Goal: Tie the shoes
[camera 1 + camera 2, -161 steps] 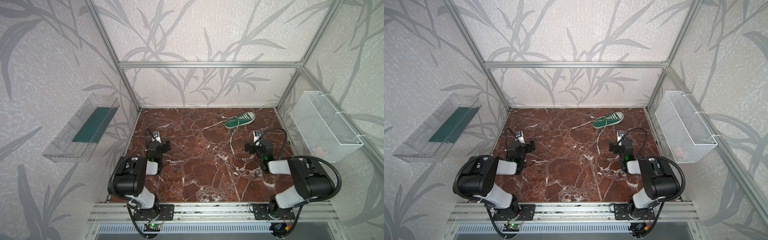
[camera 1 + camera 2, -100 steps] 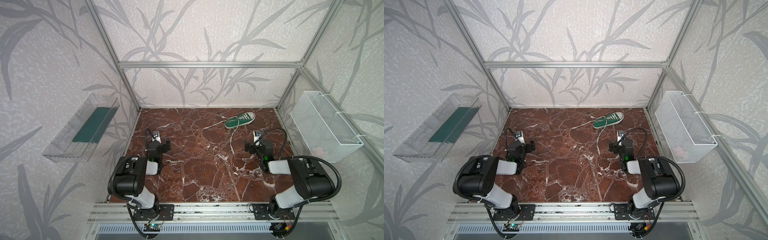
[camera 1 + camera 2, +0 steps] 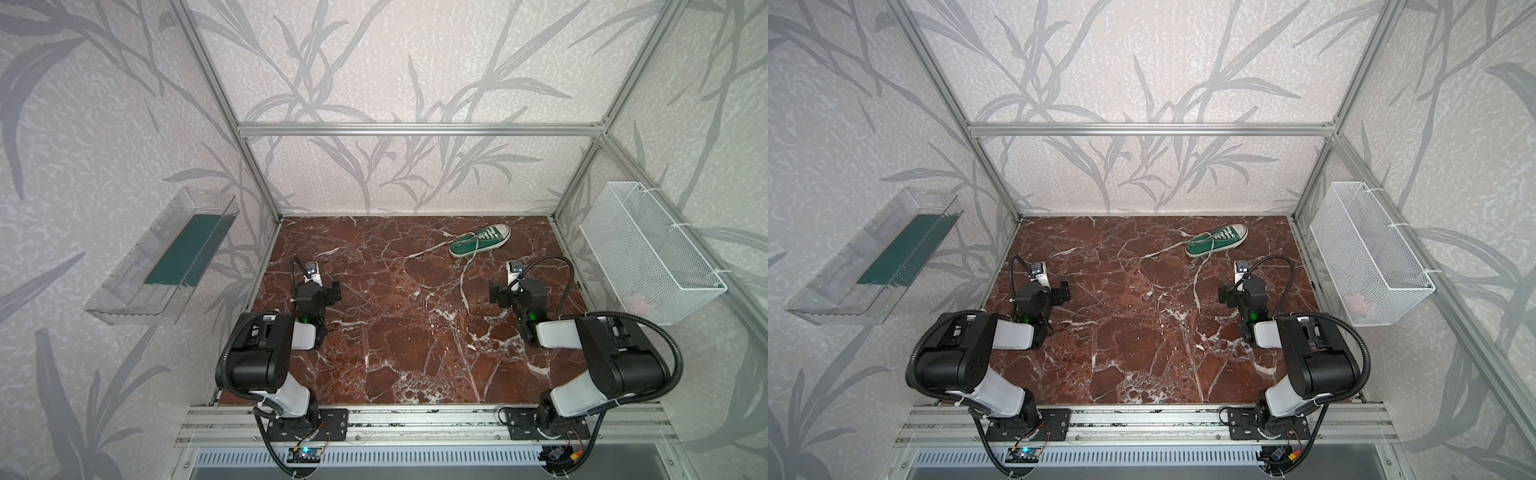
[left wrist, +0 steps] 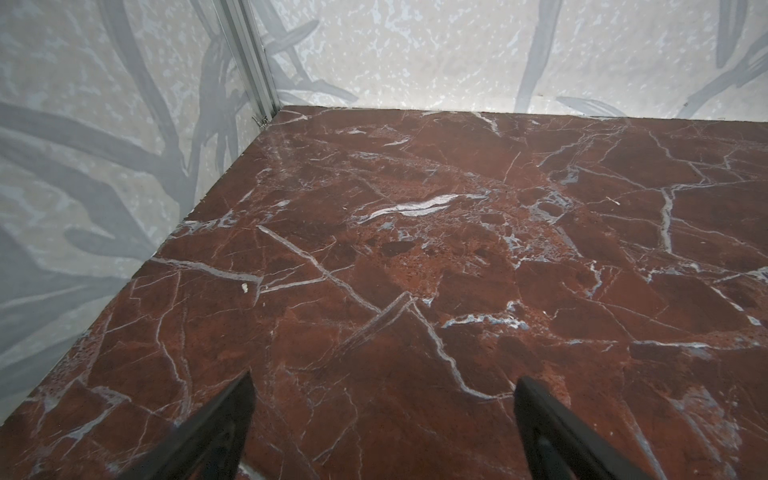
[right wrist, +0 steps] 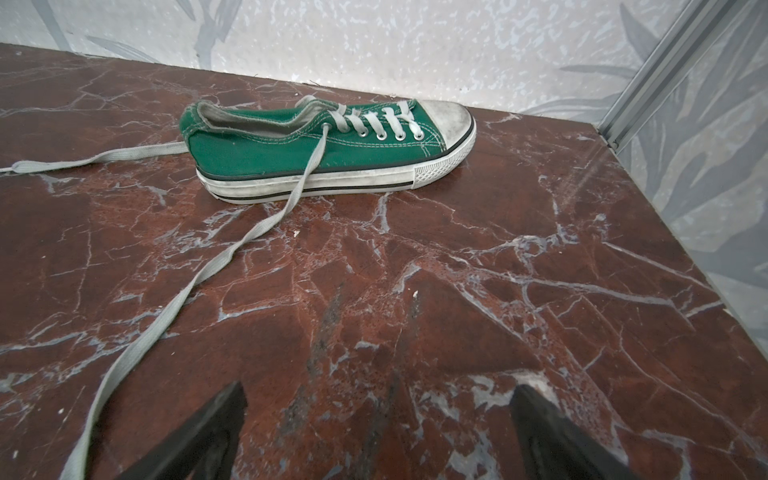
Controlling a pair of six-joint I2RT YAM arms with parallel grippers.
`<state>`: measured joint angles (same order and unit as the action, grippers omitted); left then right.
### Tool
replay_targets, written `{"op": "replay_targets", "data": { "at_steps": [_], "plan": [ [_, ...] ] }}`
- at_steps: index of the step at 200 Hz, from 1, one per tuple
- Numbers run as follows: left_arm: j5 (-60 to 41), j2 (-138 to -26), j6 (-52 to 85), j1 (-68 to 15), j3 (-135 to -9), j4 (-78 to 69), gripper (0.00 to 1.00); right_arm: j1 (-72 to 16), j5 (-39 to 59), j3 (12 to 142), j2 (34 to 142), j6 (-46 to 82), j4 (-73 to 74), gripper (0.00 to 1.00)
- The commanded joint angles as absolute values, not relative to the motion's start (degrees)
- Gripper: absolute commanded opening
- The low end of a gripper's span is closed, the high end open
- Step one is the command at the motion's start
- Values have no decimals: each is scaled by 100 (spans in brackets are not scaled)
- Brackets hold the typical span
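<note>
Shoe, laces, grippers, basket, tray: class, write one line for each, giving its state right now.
Shoe: standing on its sole, unheld.
Laces: untied, both ends trailing loose.
Left gripper: open, empty.
Right gripper: open, empty, short of the shoe.
Basket: hanging, something pink inside, too blurred to name.
Tray: hanging, green mat inside.

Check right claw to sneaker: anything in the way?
Nothing visible. Only bare marble tabletop lies between the open right claw and the green sneaker; its own loose lace trails beside that path.
</note>
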<state>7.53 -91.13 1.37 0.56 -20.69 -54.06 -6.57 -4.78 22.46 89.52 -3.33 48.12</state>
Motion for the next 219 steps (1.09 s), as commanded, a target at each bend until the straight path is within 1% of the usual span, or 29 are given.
{"op": "replay_targets", "data": {
  "at_steps": [1,23,37,46,52,61,79,104,115,132,156,169,185,207,219],
  "plan": [
    [754,-8986,169,105,-2180,-5380,99,-633,-457,2320,8842,-387,4847,99],
    [782,-8991,167,97,-2173,-5393,99,-637,-450,2312,8833,-399,4863,99],
    [1250,-8796,227,14,-2126,-5376,99,-654,-268,2303,8767,-529,4952,99],
    [1405,-8470,237,-23,-2103,-5143,99,-744,-456,2351,8582,-596,4755,99],
    [1453,-8240,217,-45,-2117,-4931,99,-824,-678,2463,8381,-571,4361,99],
    [1567,-7866,177,-113,-2232,-4472,99,-869,-830,2753,8052,-386,3265,99],
    [1683,-7251,452,-183,-2773,-2994,99,-904,-926,3564,7634,270,1285,99],
    [961,-6917,735,-200,-3445,-1787,98,-1038,-1319,4496,7570,1504,-419,99],
    [526,-6949,949,-209,-3741,-1314,96,-1181,-1507,4973,7725,2084,-1174,99],
    [81,-7061,1309,-293,-4068,-831,94,-1530,-2049,5796,8164,3064,-2293,99],
    [-585,-7189,1742,-572,-3966,-1201,94,-1860,-1890,6960,9058,3844,-3376,99],
    [-868,-7262,1930,-779,-3807,-1670,94,-2042,-1826,7441,9423,3831,-3428,100],
    [-879,-7372,2093,-1034,-3727,-1872,94,-2245,-1910,7812,9742,3688,-3286,97],
    [-914,-7582,2254,-1255,-3692,-1958,94,-2301,-1822,8277,10360,3747,-3199,85],
    [-914,-7681,2260,-1346,-3662,-2006,94,-2299,-1736,8538,10624,3764,-3178,81]
  ]
}}
